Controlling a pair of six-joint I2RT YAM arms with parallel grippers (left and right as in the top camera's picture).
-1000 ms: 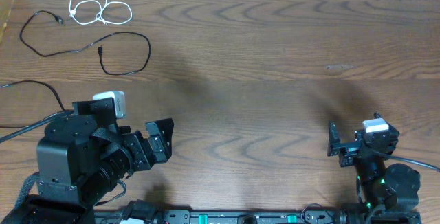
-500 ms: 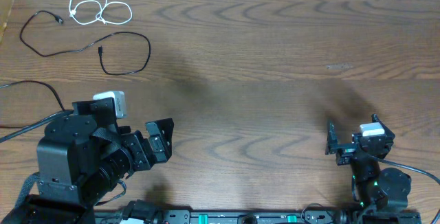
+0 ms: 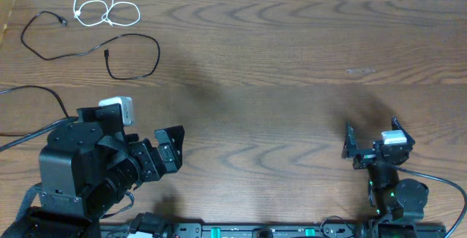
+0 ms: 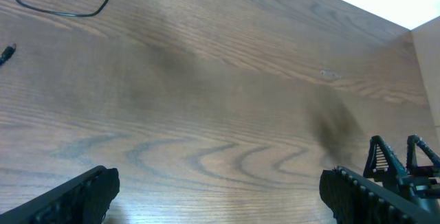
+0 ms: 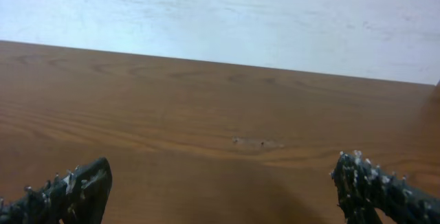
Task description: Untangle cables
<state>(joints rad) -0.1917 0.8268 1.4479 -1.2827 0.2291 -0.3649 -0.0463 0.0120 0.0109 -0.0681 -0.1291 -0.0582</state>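
I can make out at least three cords on the brown wooden worktop [image 3: 277, 70], two in its far left corner, well apart from either arm, and another black one by the left arm. The left gripper [image 3: 172, 149] sits at the near edge with its jaws spread and nothing between them. The smaller right gripper [image 3: 351, 147], also at the near edge, is likewise released and empty.

The thin black cable [image 3: 157, 54] in the corner lies in one open, wandering curve. Whether it is one cord or two end to end, I cannot tell. The short white cable [image 3: 109, 17] lies just beside it, apparently not touching, coiled in two or three loops that cross one another.

Judgement: black and white look separated. The white coil is not yet opened out.
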